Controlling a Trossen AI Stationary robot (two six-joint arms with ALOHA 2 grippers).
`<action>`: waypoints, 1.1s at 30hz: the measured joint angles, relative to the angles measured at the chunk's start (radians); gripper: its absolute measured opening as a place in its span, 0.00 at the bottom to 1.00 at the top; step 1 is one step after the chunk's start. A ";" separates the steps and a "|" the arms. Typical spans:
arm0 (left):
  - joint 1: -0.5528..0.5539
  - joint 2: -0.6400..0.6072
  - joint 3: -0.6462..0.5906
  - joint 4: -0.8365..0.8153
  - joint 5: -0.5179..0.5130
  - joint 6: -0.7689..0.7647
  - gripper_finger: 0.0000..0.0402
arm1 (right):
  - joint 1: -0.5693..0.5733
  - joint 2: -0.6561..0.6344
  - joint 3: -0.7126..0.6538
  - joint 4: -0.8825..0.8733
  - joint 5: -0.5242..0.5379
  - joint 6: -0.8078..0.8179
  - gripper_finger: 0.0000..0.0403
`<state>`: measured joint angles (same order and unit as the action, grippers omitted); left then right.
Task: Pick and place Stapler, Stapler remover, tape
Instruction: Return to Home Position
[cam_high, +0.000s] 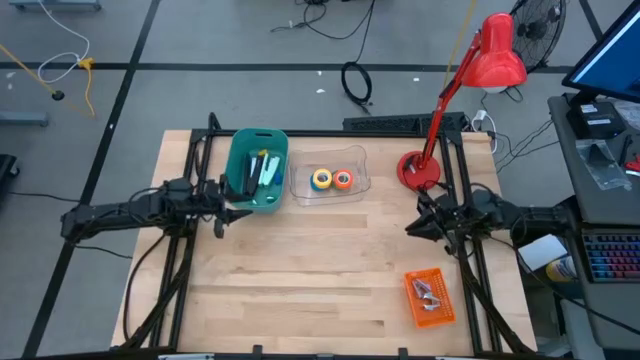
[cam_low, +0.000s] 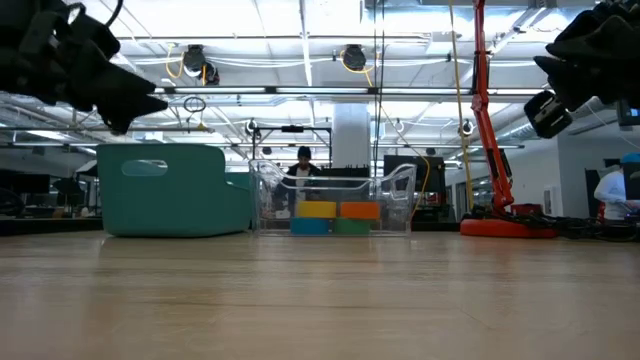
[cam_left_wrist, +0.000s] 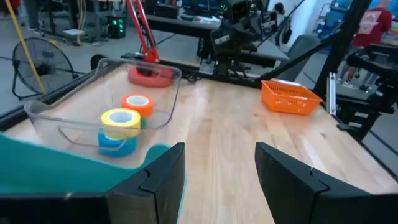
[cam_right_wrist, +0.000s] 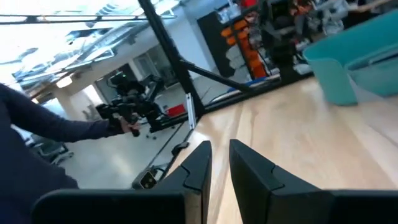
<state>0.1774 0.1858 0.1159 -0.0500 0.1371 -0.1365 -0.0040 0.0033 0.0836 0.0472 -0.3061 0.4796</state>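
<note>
The tape rolls lie in a clear tub (cam_high: 355, 158) at the table's far side: yellow (cam_high: 321, 179) stacked on blue (cam_low: 311, 226), orange (cam_high: 343, 179) on green (cam_low: 352, 226). They also show in the left wrist view, yellow (cam_left_wrist: 121, 119) and orange (cam_left_wrist: 137, 103). A teal bin (cam_high: 240, 155) left of the tub holds dark and pale stapler-like items (cam_high: 262, 168). Metal staple removers (cam_high: 428, 292) lie in an orange basket (cam_high: 441, 311). My left gripper (cam_high: 222, 212) hovers open by the teal bin's near left corner. My right gripper (cam_high: 411, 229) hovers shut near the lamp base, holding nothing.
A red desk lamp stands on its round base (cam_high: 418, 170) at the far right, its pole (cam_low: 487, 110) leaning over the table. The orange basket sits at the near right. Bare wood (cam_high: 310, 270) stretches across the table's middle and near left. People show in the room beyond.
</note>
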 joint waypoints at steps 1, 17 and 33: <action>0.011 -0.004 -0.006 -0.001 0.014 0.001 0.49 | -0.018 0.001 -0.004 0.018 -0.022 -0.010 0.12; 0.151 -0.030 -0.034 0.093 0.255 0.003 0.49 | -0.168 0.000 -0.008 0.049 -0.196 0.006 0.12; 0.085 -0.131 -0.074 0.044 0.111 0.018 0.49 | -0.181 0.001 -0.008 0.032 -0.027 -0.097 0.12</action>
<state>0.2620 0.0547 0.0414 -0.0063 0.2482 -0.1188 -0.1848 0.0040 0.0753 0.0790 -0.3327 0.3829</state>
